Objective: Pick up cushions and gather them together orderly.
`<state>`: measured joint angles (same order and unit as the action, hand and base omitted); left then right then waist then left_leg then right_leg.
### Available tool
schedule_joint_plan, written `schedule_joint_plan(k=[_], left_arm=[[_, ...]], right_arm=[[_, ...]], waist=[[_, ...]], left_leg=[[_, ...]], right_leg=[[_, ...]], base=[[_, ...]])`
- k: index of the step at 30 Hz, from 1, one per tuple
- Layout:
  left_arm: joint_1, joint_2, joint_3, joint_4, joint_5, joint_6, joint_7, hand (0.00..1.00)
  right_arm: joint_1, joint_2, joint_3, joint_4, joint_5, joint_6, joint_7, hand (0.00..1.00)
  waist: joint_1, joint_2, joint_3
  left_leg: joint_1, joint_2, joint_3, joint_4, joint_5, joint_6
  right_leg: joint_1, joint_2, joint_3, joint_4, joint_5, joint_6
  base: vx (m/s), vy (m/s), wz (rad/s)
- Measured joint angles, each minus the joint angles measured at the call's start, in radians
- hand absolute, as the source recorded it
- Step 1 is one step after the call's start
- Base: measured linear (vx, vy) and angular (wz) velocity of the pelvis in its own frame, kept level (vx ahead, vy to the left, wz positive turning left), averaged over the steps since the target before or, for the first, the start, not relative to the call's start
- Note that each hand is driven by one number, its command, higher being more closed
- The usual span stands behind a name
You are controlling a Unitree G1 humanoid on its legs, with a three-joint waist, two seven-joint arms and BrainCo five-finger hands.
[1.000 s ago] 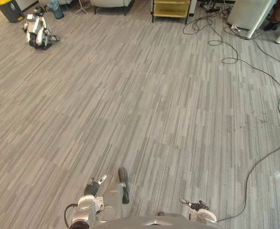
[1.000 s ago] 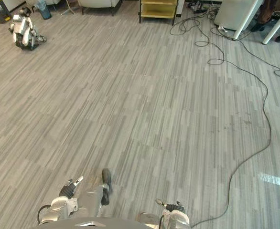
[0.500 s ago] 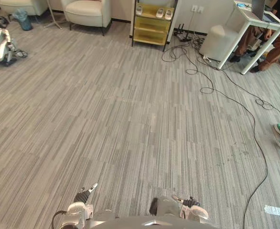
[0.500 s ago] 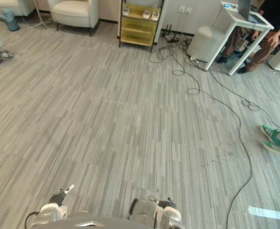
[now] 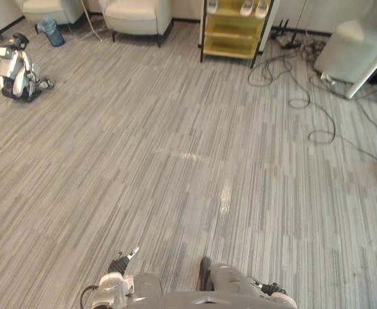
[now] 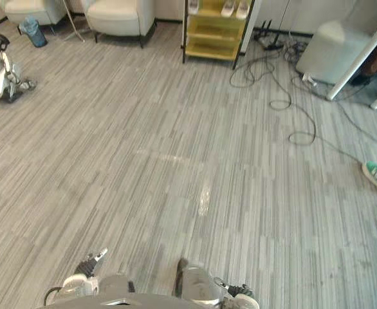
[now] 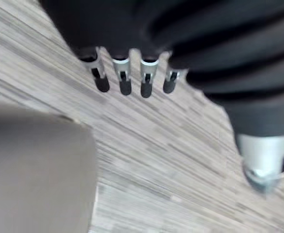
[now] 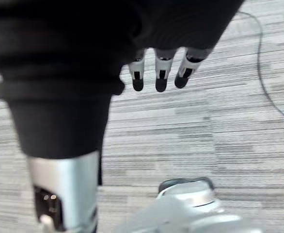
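Grey floor [image 5: 175,161] w/ armchair [image 5: 137,14], yellow shelf [image 5: 232,33]; left hand [image 7: 125,83], right hand [image 8: 161,80] slack, empty.

I make out a pale, rounded cushion-like block [image 5: 350,50] standing upright on the floor [image 5: 188,161] at the far right, just beside a white table leg [image 5: 370,69]; whether it is truly a cushion, I cannot tell. A cream seat cushion [image 5: 137,6] lies flat in an armchair [image 5: 140,27] at the far end.

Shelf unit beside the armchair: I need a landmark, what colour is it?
The shelf unit is yellow, clearest in the left eye view.
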<state>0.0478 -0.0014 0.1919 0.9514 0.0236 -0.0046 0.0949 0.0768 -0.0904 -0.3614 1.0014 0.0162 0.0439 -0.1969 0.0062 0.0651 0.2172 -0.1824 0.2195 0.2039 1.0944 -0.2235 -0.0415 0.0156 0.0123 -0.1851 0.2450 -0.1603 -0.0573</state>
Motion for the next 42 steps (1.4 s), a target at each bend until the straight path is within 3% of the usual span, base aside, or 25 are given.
schedule_joint_plan(k=[2, 4, 6, 7, 8, 9, 10, 12, 13, 14, 16, 17, 18, 19, 21, 23, 25, 26, 28, 29, 32, 33, 35, 38, 42], left_arm=[[-0.007, 0.0, 0.0, -0.013, 0.0, -0.006, 0.0, 0.0], [-0.018, -0.002, -0.011, -0.02, -0.001, -0.008, 0.0, 0.0], [-0.02, -0.002, -0.028, -0.019, -0.002, -0.01, 0.002, 0.0], [-0.02, -0.001, -0.037, -0.02, -0.004, -0.012, 0.002, 0.0], [-0.023, 0.004, -0.037, -0.019, -0.019, -0.014, 0.002, 0.0], [-0.026, 0.01, -0.037, -0.019, -0.022, -0.016, 0.002, 0.0], [-0.027, 0.024, -0.037, -0.019, -0.022, -0.018, 0.001, 0.0], [-0.027, 0.035, -0.036, -0.016, -0.022, -0.018, 0.001, 0.0], [-0.027, 0.04, -0.037, -0.011, -0.021, -0.017, 0.002, 0.0], [-0.029, 0.044, -0.041, 0.007, -0.02, -0.017, 0.002, 0.0], [-0.029, 0.068, -0.05, 0.043, -0.017, -0.005, 0.002, 0.0], [-0.027, 0.074, -0.057, 0.048, -0.015, 0.0, 0.002, 0.0], [-0.024, 0.086, -0.075, 0.054, -0.006, 0.006, 0.002, 0.0], [-0.024, 0.091, -0.081, 0.063, 0.002, 0.007, 0.002, 0.0], [-0.024, 0.095, -0.085, 0.082, 0.003, 0.007, 0.002, 0.0], [-0.021, 0.095, -0.085, 0.084, 0.003, 0.007, 0.002, 0.0], [-0.008, 0.096, -0.084, 0.087, 0.006, 0.007, 0.002, 0.0], [-0.004, 0.097, -0.084, 0.087, 0.009, 0.006, 0.002, 0.0], [0.02, 0.108, -0.083, 0.091, 0.022, 0.006, 0.003, 0.0], [0.038, 0.113, -0.08, 0.092, 0.027, 0.006, 0.003, 0.0], [0.059, 0.067, -0.077, 0.122, 0.054, 0.007, 0.003, 0.0], [0.059, 0.067, -0.077, 0.124, 0.059, 0.007, 0.002, 0.0], [0.052, 0.064, -0.079, 0.127, 0.066, 0.009, -0.001, 0.0], [0.052, 0.069, -0.092, 0.121, 0.071, 0.009, -0.002, 0.0], [0.05, 0.074, -0.117, 0.118, 0.07, 0.01, -0.007, 0.0]], right_arm=[[-0.014, 0.0, -0.007, -0.002, 0.018, -0.001, -0.005, 0.0], [-0.023, 0.002, -0.009, -0.002, 0.019, -0.002, -0.006, 0.0], [-0.037, 0.005, -0.015, 0.002, 0.021, -0.001, -0.006, 0.0], [-0.041, 0.003, -0.014, 0.013, 0.021, -0.002, -0.005, 0.0], [-0.061, 0.009, -0.006, 0.035, 0.019, -0.001, -0.004, 0.0], [-0.069, 0.02, -0.003, 0.04, 0.017, 0.0, -0.002, 0.0], [-0.078, 0.043, -0.003, 0.038, 0.015, -0.001, 0.0, 0.0], [-0.07, 0.053, -0.005, 0.042, 0.014, 0.002, 0.002, 0.0], [-0.058, 0.053, -0.006, 0.044, 0.009, 0.003, 0.006, 0.0], [-0.055, 0.052, -0.007, 0.039, 0.002, 0.001, 0.014, 0.0], [-0.055, 0.051, -0.007, 0.032, -0.006, -0.011, 0.018, 0.0], [-0.055, 0.049, -0.006, 0.031, -0.007, -0.016, 0.02, 0.0], [-0.055, 0.044, -0.005, 0.031, -0.014, -0.019, 0.021, 0.0], [-0.056, 0.042, -0.006, 0.032, -0.019, -0.019, 0.022, 0.0], [-0.057, 0.039, -0.015, 0.032, -0.022, -0.02, 0.022, 0.0], [-0.06, 0.035, -0.022, 0.032, -0.022, -0.019, 0.022, 0.0], [-0.061, 0.024, -0.034, 0.036, -0.022, -0.017, 0.022, 0.0], [-0.061, 0.022, -0.035, 0.036, -0.022, -0.016, 0.022, 0.0], [-0.042, 0.025, -0.034, 0.038, -0.024, -0.003, 0.022, 0.0], [-0.011, 0.03, -0.032, 0.04, -0.024, 0.003, 0.022, 0.0], [-0.003, -0.008, -0.035, 0.039, -0.027, 0.002, 0.022, 0.0], [-0.003, -0.01, -0.035, 0.039, -0.027, 0.001, 0.022, 0.0], [0.006, -0.007, -0.035, 0.045, -0.022, 0.002, 0.017, 0.0], [0.017, -0.009, -0.035, 0.045, -0.021, -0.004, 0.013, 0.0], [0.018, -0.009, -0.037, 0.049, -0.019, -0.001, 0.013, 0.0]], waist=[[0.011, 0.001, 0.0], [0.033, -0.005, 0.003], [0.041, -0.003, 0.002], [0.056, 0.007, -0.001], [0.069, -0.003, -0.002], [0.071, -0.009, -0.011], [0.069, -0.038, -0.019], [0.069, -0.059, -0.027], [0.071, -0.072, -0.032], [0.068, -0.084, -0.036], [0.051, -0.09, -0.037], [0.049, -0.09, -0.037], [0.044, -0.086, -0.036], [0.046, -0.096, -0.04], [0.039, -0.087, -0.037], [0.032, -0.082, -0.034], [0.02, -0.062, -0.024], [0.017, -0.061, -0.023], [0.018, -0.073, -0.025], [0.017, -0.088, -0.035], [0.015, -0.004, -0.06], [0.014, 0.002, -0.059], [0.012, 0.004, -0.048], [0.014, 0.009, -0.051], [0.018, 0.006, -0.05]], left_leg=[[-0.082, -0.012, 0.042, -0.148, -0.036, 0.006], [-0.12, -0.076, 0.051, -0.446, -0.025, -0.001], [-0.12, -0.139, 0.014, -0.764, 0.075, -0.016], [-0.114, -0.144, -0.025, -0.913, 0.168, -0.029], [-0.112, -0.158, -0.027, -0.883, 0.265, -0.019], [-0.113, -0.178, -0.033, -0.869, 0.272, -0.004], [-0.119, -0.212, -0.037, -0.838, 0.246, 0.038], [-0.111, -0.237, -0.029, -0.794, 0.207, 0.092], [-0.088, -0.251, -0.015, -0.782, 0.168, 0.104], [-0.042, -0.266, -0.005, -0.78, 0.127, 0.115], [0.059, -0.279, 0.001, -0.784, 0.074, 0.128], [0.093, -0.283, 0.003, -0.793, 0.061, 0.129], [0.159, -0.297, 0.0, -0.828, 0.05, 0.127], [0.204, -0.301, 0.0, -0.857, 0.05, 0.127], [0.309, -0.296, -0.012, -0.925, 0.049, 0.125], [0.337, -0.289, -0.016, -0.941, 0.041, 0.112], [0.381, -0.256, -0.034, -0.963, 0.024, 0.084], [0.389, -0.25, -0.039, -0.967, 0.018, 0.075], [0.42, -0.243, -0.055, -0.977, -0.014, 0.041], [0.447, -0.251, -0.09, -0.975, -0.053, 0.029], [0.423, -0.167, -0.114, -0.885, -0.087, -0.01], [0.399, -0.157, -0.121, -0.835, -0.088, -0.015], [0.307, -0.104, -0.119, -0.568, -0.056, -0.066], [0.256, -0.06, -0.078, -0.436, -0.06, -0.06], [0.159, -0.058, -0.06, -0.527, -0.079, -0.048]], right_leg=[[0.07, -0.011, 0.01, -0.056, 0.001, 0.022], [0.149, -0.043, 0.016, -0.119, -0.005, 0.05], [0.211, -0.069, 0.022, -0.169, -0.021, 0.076], [0.24, -0.07, 0.042, -0.196, -0.041, 0.094], [0.263, -0.08, 0.069, -0.197, -0.068, 0.081], [0.262, -0.096, 0.08, -0.181, -0.078, 0.066], [0.229, -0.131, 0.109, -0.104, -0.078, 0.06], [0.182, -0.158, 0.157, 0.043, -0.076, 0.067], [0.129, -0.176, 0.194, 0.183, -0.061, 0.1], [0.056, -0.191, 0.229, 0.386, -0.014, 0.188], [-0.044, -0.202, 0.204, 0.703, 0.039, 0.255], [-0.068, -0.215, 0.17, 0.775, 0.034, 0.245], [-0.11, -0.252, 0.086, 0.85, 0.004, 0.191], [-0.126, -0.262, 0.044, 0.858, -0.024, 0.168], [-0.186, -0.246, -0.082, 0.712, -0.115, 0.138], [-0.223, -0.225, -0.106, 0.589, -0.13, 0.119], [-0.258, -0.158, -0.097, 0.293, -0.076, 0.106], [-0.26, -0.147, -0.094, 0.235, -0.048, 0.107], [-0.258, -0.114, -0.043, 0.034, 0.117, 0.103], [-0.256, -0.113, -0.014, 0.027, 0.237, 0.071], [-0.254, -0.052, -0.043, 0.059, 0.147, 0.05], [-0.249, -0.045, -0.045, 0.051, 0.14, 0.048], [-0.153, -0.012, -0.056, -0.014, 0.122, 0.022], [-0.059, 0.01, -0.056, -0.075, 0.099, 0.012], [0.002, -0.015, -0.035, -0.121, 0.096, 0.03]], base=[[0.49, -0.002, -0.17], [0.55, 0.093, -0.13], [0.54, 0.165, -0.16], [0.52, 0.23, -0.44], [0.62, 0.291, -0.49], [0.61, 0.304, -0.36], [0.62, 0.31, -0.12], [0.53, 0.26, 0.0], [0.53, 0.232, -0.07], [0.52, 0.22, -0.1], [0.49, 0.167, -0.13], [0.46, 0.14, -0.14], [0.35, 0.089, -0.09], [0.51, 0.107, -0.05], [0.42, 0.029, 0.08], [0.31, -0.04, 0.18], [0.42, -0.087, 0.24], [0.33, -0.114, 0.24], [0.31, -0.167, 0.37], [0.39, -0.254, 0.39], [0.41, -0.279, 0.12], [0.32, -0.234, 0.09], [0.31, -0.239, 0.12], [0.23, -0.111, -0.04], [0.19, 0.03, -0.1]])
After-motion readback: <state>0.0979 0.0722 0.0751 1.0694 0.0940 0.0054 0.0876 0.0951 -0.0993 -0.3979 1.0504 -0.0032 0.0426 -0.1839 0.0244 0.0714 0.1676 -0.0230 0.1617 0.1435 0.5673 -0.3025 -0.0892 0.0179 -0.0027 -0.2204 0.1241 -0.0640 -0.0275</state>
